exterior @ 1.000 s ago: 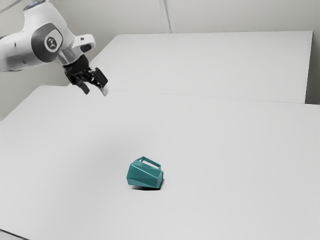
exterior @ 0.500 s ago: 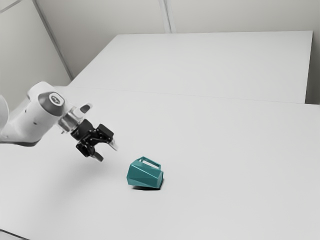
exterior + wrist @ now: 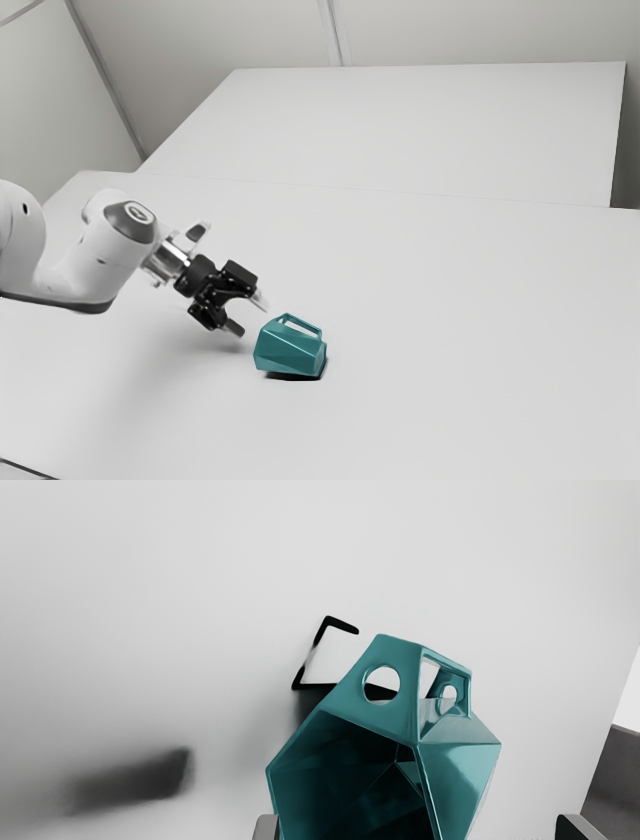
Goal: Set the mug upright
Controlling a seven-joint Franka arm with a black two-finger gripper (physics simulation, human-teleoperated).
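Observation:
In the exterior view my gripper (image 3: 252, 316) stands open, low over the table, just off the left side of the teal mug (image 3: 290, 352). The faceted mug lies on its side, its handle turned up and toward the exterior view's right. In the wrist view the mug (image 3: 460, 770) faces the hand with its dark open mouth, and the handle with a round hole rises above the rim. The tips of my gripper (image 3: 417, 827) are wide apart, one near each side of the mug; a grip on it is not visible.
The white table (image 3: 450, 300) carries the mug's dark shadow. Behind it a large white panel (image 3: 420, 130) stands in the exterior view. A dark line crosses the near left corner. In the wrist view a dark grey area (image 3: 612, 775) lies beyond the table's edge.
My arm has come down from the exterior view's upper left and moved rightward, bringing the gripper close beside the mug. The mug has stayed where it was.

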